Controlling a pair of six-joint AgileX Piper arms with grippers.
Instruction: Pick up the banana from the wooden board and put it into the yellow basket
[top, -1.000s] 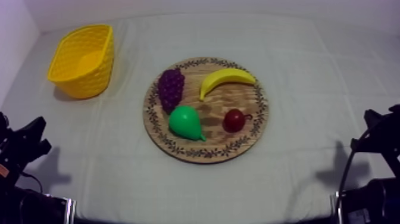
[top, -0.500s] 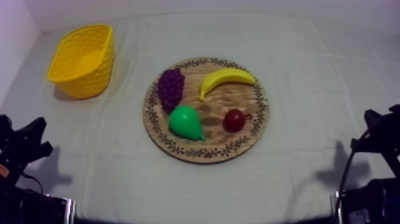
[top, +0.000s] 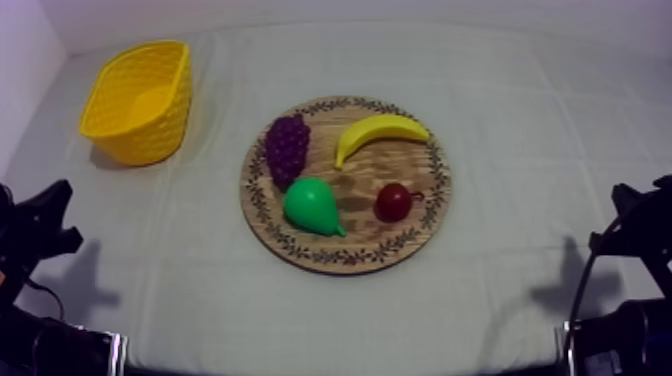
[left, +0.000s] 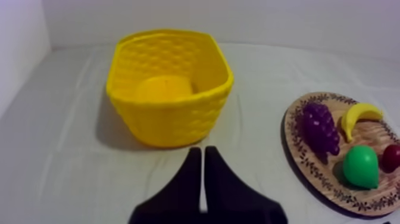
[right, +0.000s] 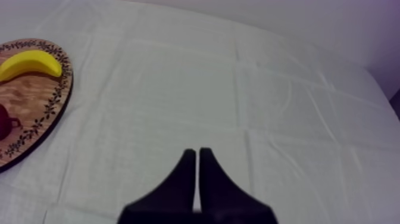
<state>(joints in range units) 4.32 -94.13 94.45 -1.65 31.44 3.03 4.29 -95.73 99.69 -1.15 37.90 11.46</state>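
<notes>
Left gripper, right gripper: fingers together, empty. Banana at board's far edge; you risk clipping the grapes.

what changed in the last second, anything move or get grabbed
Only the left arm moved: it rose slightly. Its gripper is shut on nothing, facing the yellow basket. Nothing was grabbed or let go. The banana, grapes, pear and small red fruit lie on the wooden board as before; the right arm is unmoved.
</notes>
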